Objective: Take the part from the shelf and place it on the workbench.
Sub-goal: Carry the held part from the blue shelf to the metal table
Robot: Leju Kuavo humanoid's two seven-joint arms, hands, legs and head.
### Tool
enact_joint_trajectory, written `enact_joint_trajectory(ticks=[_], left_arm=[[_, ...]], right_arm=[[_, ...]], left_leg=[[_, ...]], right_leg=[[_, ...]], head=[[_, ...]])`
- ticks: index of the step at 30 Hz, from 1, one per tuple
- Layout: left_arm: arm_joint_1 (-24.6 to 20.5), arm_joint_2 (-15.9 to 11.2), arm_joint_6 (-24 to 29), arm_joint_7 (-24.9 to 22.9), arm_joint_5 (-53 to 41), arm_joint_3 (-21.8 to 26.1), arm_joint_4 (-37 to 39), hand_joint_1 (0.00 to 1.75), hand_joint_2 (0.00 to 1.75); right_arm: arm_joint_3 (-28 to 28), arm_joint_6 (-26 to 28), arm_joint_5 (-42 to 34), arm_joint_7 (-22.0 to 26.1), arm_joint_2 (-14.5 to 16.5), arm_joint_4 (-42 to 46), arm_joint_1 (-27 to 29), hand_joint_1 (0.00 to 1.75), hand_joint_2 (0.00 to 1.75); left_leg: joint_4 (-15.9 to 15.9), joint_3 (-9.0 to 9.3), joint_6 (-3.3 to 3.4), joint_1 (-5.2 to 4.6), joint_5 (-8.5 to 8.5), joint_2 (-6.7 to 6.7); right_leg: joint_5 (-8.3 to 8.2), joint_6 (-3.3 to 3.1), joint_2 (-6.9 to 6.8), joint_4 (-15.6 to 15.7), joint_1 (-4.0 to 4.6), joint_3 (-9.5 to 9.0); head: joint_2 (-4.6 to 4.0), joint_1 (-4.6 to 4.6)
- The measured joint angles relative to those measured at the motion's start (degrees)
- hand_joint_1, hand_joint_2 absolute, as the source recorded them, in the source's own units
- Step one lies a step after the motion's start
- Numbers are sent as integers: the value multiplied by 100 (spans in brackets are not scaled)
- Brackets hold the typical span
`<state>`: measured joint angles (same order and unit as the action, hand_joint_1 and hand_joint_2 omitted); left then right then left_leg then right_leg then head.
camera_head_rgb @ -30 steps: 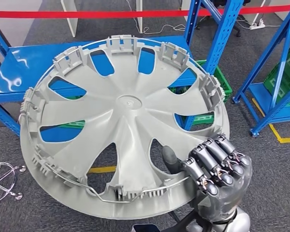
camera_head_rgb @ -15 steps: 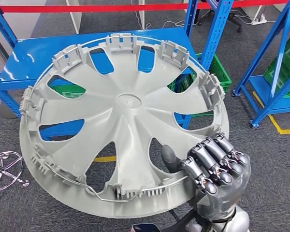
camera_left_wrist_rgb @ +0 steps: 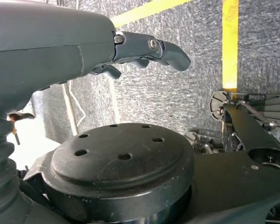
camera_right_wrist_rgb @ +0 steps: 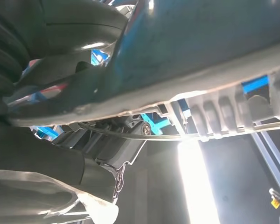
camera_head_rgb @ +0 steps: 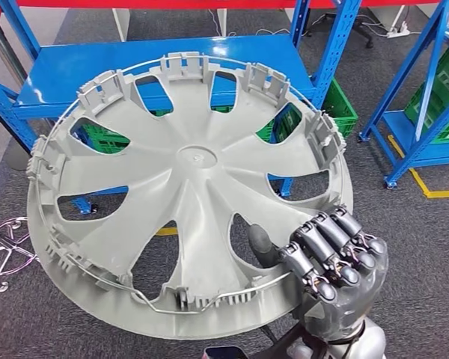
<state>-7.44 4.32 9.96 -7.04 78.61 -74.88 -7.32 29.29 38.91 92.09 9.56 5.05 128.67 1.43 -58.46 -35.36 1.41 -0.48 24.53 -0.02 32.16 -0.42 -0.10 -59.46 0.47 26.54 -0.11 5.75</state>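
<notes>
While gripping the rim of the hubcap (camera_head_rgb: 191,187), the right hand (camera_head_rgb: 329,262) is carrying it off the shelf (camera_head_rgb: 154,63), thumb through a spoke hole, fingers (camera_head_rgb: 324,243) curled closed over the edge. Left hand (camera_left_wrist_rgb: 145,49) is hanging over the floor, fingers loosely bent, holding nothing. Hubcap is riding near-flat in front of the body, clear of the shelf. Judgement: keep it level and the grip tight, since one-sided hold invites sagging. Far rim is passing near the blue uprights (camera_head_rgb: 338,45); open floor lies right.
</notes>
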Motion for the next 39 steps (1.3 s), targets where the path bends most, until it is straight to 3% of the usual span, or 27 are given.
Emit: enact_joint_trajectory(ticks=[1, 2, 4, 5, 6, 8, 9, 10, 11, 13, 15, 17, 19, 20, 21, 23, 24, 25, 27, 28, 29, 31, 32, 34, 35, 37, 39], left_arm=[[-4, 3, 3, 0, -3, -14, -1, 0, 175], [-7, -3, 7, 0, -4, -28, 0, 0, 175], [-10, -19, 14, 1, -5, -63, 1, 0, 175], [-14, -25, 19, 2, -6, -75, 2, 0, 175], [-18, -28, 23, 4, -7, -85, 2, 0, 175], [-31, -33, 25, 8, -8, -91, 2, 0, 175], [-37, -37, 27, 9, -8, -93, 2, 0, 175], [-40, -40, 32, 9, -9, -97, 2, 0, 175], [-40, -42, 42, 9, -12, -102, 2, 0, 175], [-32, -42, 72, 7, -19, -116, 2, 0, 175], [-16, -28, 89, 3, -25, -127, 2, 0, 175], [-1, -20, 90, 0, -37, -133, 2, 0, 175], [17, -19, 85, 0, -53, -142, 2, 0, 175], [23, -16, 82, 0, -57, -152, 2, 0, 175], [24, -13, 79, 0, -59, -162, 2, 0, 175], [13, -13, 77, 2, -62, -180, 2, 0, 175], [9, -15, 77, 8, -64, -184, 2, 0, 175], [4, -17, 77, 15, -68, -188, 2, 0, 175], [-12, -22, 74, 28, -78, -205, 2, 0, 175], [-24, -23, 72, 28, -82, -214, 2, 0, 175], [-35, -22, 70, 28, -84, -221, 2, 0, 175], [-50, -19, 69, 28, -86, -227, 2, 0, 175], [-54, -19, 69, 28, -88, -228, 2, 0, 175], [-57, -28, 70, 28, -91, -229, 2, 0, 175], [-57, -33, 70, 28, -92, -229, 2, 0, 175], [-61, -42, 67, 28, -100, -231, 2, 0, 175], [-74, -48, 62, 28, -112, -238, 2, 0, 175]], right_arm=[[0, 0, -1, 9, 3, 0, -9, 175, 175], [0, 0, -1, 15, 7, 0, -15, 175, 175], [-1, 0, -1, 23, 14, -5, -20, 175, 175], [-2, 0, -1, 25, 20, -10, -22, 175, 175], [-2, 0, -1, 28, 25, -14, -24, 175, 175], [-2, 0, -1, 31, 33, -19, -24, 175, 175], [-2, 0, -1, 33, 35, -20, -24, 175, 175], [-1, 0, -1, 34, 36, -21, -24, 175, 175], [-1, 0, -1, 35, 37, -22, -24, 175, 175], [0, 0, -1, 42, 43, -22, -23, 175, 175], [0, 0, -1, 50, 52, -22, -23, 175, 175], [-1, 0, -2, 60, 61, -24, -23, 175, 175], [-3, 0, -4, 67, 66, -27, -20, 175, 175], [-3, 0, -6, 68, 66, -28, -20, 175, 175], [-4, 0, -8, 69, 67, -30, -19, 175, 175], [-4, 0, -10, 73, 68, -31, -19, 175, 175], [-5, 0, -10, 77, 68, -31, -19, 175, 175], [-5, 0, -11, 81, 70, -31, -18, 175, 175], [-7, 0, -12, 92, 76, -31, -17, 175, 175], [-7, 0, -12, 96, 80, -31, -17, 175, 175], [-8, 0, -12, 99, 84, -31, -17, 175, 175], [-9, 0, -12, 106, 93, -31, -21, 175, 175], [-9, 0, -12, 111, 99, -31, -24, 175, 175], [-9, 0, -12, 119, 113, -33, -23, 175, 175], [-9, -1, -12, 123, 124, -35, -20, 175, 175], [-9, -1, -12, 132, 144, -43, -14, 175, 175], [-10, -1, -12, 150, 156, -48, -11, 175, 175]], left_leg=[[8, -24, -21, -2, -60, -1], [26, -44, -48, -5, -127, -2], [35, -89, -112, -1, -126, -6], [-47, -113, -149, -1, 25, -10], [-246, -145, -185, 2, 289, -14], [-925, -201, -249, 20, 879, -15], [-1275, -202, -279, 30, 1028, -15], [-1504, -160, -308, 44, 1015, -15], [-1557, -54, -335, 66, 877, -14], [-1107, 347, -398, 129, 569, -14], [-388, 781, -401, 145, 631, -25], [-43, 917, -335, 117, 787, -37], [-4, 807, -219, 118, 738, -24], [3, 735, -147, 123, 677, -10], [10, 652, -78, 131, 601, 6], [9, 475, -5, 131, 454, 22], [8, 378, 3, 126, 383, 26], [7, 279, 5, 120, 315, 31], [5, 99, -4, 107, 179, 41], [5, 35, -15, 102, 114, 42], [1, -8, -31, 93, 60, 37], [-6, -40, -82, 76, -32, 24], [-6, -56, -115, 71, -75, 21], [-1, -99, -188, 65, -142, 18], [-39, -127, -223, 62, -82, 13], [-412, -198, -281, 63, 328, 2], [-1111, -278, -321, 61, 808, 2]], right_leg=[[40, -9, 4, 276, 21, -173], [43, 3, 4, 409, 29, -232], [-81, -2, -15, 462, -3, -144], [-153, -29, -33, 481, -23, -74], [-222, -57, -53, 492, -43, -3], [-340, -90, -75, 450, -41, 159], [-401, -88, -82, 416, -42, 249], [-461, -78, -87, 370, -46, 361], [-513, -60, -90, 313, -53, 486], [-587, -9, -92, 168, -74, 726], [-651, 59, -89, 30, -70, 902], [-757, 129, -90, -21, -54, 1013], [-821, 194, -80, -24, -61, 1105], [-704, 225, -63, -90, -68, 1159], [-470, 250, -43, -251, -75, 1222], [151, 287, -18, -864, -82, 1347], [324, 297, -15, -1225, -83, 1391], [320, 301, -14, -1512, -83, 1398], [-68, 278, -13, -1638, -82, 1220], [-256, 252, -13, -1405, -78, 985], [-303, 215, -13, -999, -68, 654], [-88, 160, -12, -88, -46, 18], [43, 136, -11, 208, -35, -151], [91, 89, -16, 393, -46, -162], [61, 52, -21, 416, -60, -130], [-34, -15, -43, 435, -81, -65], [-101, -57, -63, 422, -58, -9]], head=[[0, 3], [0, 5], [0, 2], [0, -5], [0, -13], [0, -22], [0, -25], [0, -25], [0, -28], [0, -30], [0, -34], [0, -37], [0, -42], [0, -40], [0, -40], [0, -24], [0, -18], [0, -13], [0, -11], [0, -11], [0, -9], [0, -13], [0, -12], [0, -15], [0, -24], [0, -54], [0, -77]])
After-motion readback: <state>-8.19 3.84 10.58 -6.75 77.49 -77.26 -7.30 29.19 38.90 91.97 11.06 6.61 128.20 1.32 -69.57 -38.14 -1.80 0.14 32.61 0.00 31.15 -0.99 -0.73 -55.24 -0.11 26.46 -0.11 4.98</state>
